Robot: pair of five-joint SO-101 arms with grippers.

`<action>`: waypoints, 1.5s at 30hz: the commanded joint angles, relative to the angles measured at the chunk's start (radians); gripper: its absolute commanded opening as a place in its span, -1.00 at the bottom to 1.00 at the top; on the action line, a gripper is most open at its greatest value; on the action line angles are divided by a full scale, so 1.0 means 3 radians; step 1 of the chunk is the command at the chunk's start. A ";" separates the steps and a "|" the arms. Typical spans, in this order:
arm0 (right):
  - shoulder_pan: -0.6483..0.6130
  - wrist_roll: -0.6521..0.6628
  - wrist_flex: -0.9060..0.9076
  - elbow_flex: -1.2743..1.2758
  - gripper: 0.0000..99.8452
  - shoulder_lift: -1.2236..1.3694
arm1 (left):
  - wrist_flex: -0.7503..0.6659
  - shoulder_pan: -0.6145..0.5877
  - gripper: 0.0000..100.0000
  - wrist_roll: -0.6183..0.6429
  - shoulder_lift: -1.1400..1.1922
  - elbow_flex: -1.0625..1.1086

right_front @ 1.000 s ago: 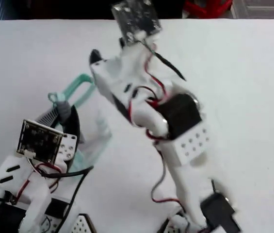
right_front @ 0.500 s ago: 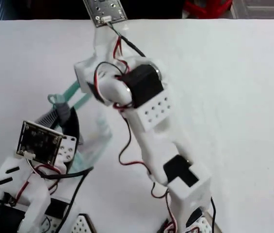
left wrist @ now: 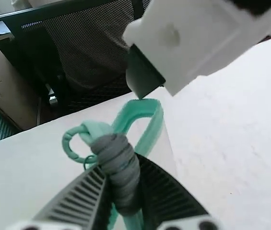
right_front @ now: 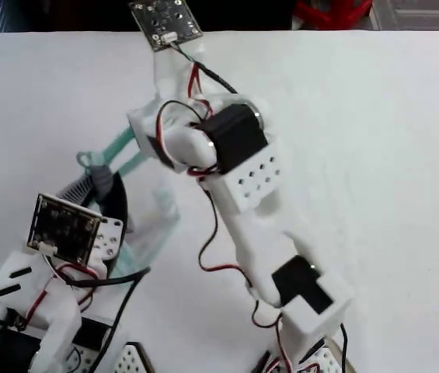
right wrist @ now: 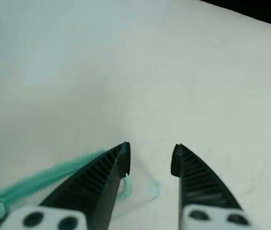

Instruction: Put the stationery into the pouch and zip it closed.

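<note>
- Grey zip pull (left wrist: 121, 184) sits pinched in the left claw (left wrist: 121, 165), near left on the tabletop (right_front: 374, 140).
- The clear, teal-edged pouch (right_front: 155, 211) lies flat just beyond; I cannot tell its contents.
- Farther, the right claw (right wrist: 149, 160) hovers narrowly parted, empty, over the pouch's far corner.
- Zipping seems in hand; next, the right claw should pin that corner while the left claw drags the pull.

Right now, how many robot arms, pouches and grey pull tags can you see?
Robot arms: 2, left and right
Pouch: 1
Grey pull tag: 1
Total: 4
</note>
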 commanded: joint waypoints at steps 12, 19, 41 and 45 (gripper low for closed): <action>-0.0258 0.0077 -0.0064 0.0384 -0.62 -0.0417 | 0.0077 0.0207 -0.95 0.0020 -0.0008 0.0015; -0.0079 0.0220 -0.0064 0.0368 -0.64 -0.0182 | 0.0077 0.0207 -0.95 0.0020 -0.0008 0.0010; -0.0146 0.0895 0.0018 0.2005 -0.96 -0.1992 | -0.0962 -0.0391 -0.95 0.0020 0.0013 0.0527; -0.0023 0.0915 -0.0228 0.1995 -0.96 -0.2125 | -0.0880 -0.0371 -0.95 0.0020 0.0003 0.0547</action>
